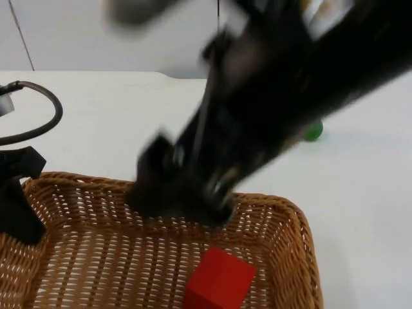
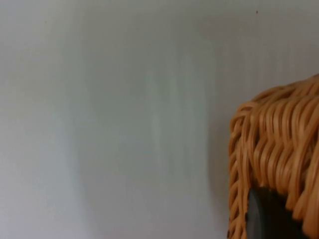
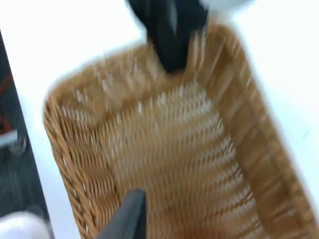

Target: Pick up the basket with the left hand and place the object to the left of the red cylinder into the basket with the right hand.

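1. Up front in the top view, the wicker basket sits at the near edge of the white table, with a red block lying inside it toward the near side.
2. At the basket's left rim, the left gripper stands as a black shape against the weave; in the left wrist view the basket's rim wraps over a black fingertip, so this gripper is clamped on the basket's rim.
3. Above the basket's far rim, the right gripper hangs at the end of the right arm, which crosses the top view as a dark, motion-smeared bulk.
4. The right gripper's fingers are apart; nothing can be made out between them.
5. From the right wrist view, the basket's woven floor lies below, with the left gripper as a dark form at its far rim.
6. Beyond the right arm, a small green object rests on the table, well apart from the basket.
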Robot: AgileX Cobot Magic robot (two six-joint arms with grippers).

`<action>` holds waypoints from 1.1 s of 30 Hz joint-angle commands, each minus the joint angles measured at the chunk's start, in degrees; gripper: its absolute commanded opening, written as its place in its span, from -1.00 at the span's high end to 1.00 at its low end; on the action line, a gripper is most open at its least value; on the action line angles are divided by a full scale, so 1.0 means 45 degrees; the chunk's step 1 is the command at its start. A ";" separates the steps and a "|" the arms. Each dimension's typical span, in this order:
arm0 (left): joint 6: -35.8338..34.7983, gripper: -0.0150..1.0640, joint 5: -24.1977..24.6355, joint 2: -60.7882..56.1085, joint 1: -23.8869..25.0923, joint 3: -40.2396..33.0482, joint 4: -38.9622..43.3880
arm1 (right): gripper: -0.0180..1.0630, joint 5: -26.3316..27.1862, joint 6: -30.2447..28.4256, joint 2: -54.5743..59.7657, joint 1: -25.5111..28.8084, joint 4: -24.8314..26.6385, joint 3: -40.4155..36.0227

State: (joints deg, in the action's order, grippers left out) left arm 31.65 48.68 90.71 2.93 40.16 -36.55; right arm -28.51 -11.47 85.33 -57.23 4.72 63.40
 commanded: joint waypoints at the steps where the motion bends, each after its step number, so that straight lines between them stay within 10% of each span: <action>1: 0.0041 0.98 0.0335 -0.0155 0.0020 0.0053 -0.0543 | -0.89 0.0231 -0.0023 -0.1000 -0.0035 -0.0278 0.0009; 13: 0.0882 0.98 -0.0580 0.0165 -0.0152 0.0188 -0.2734 | -0.89 -0.0637 0.0357 -0.2738 -0.0035 -0.0680 0.0009; 33: 0.1037 0.98 -0.2453 0.5913 -0.5194 0.4830 -0.5933 | -0.89 -0.0700 0.0442 -0.2738 -0.0035 -0.0703 0.0009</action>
State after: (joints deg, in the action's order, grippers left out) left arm 36.24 37.01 116.62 -18.88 60.41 -59.66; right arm -32.00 -9.85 73.54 -57.23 1.75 63.40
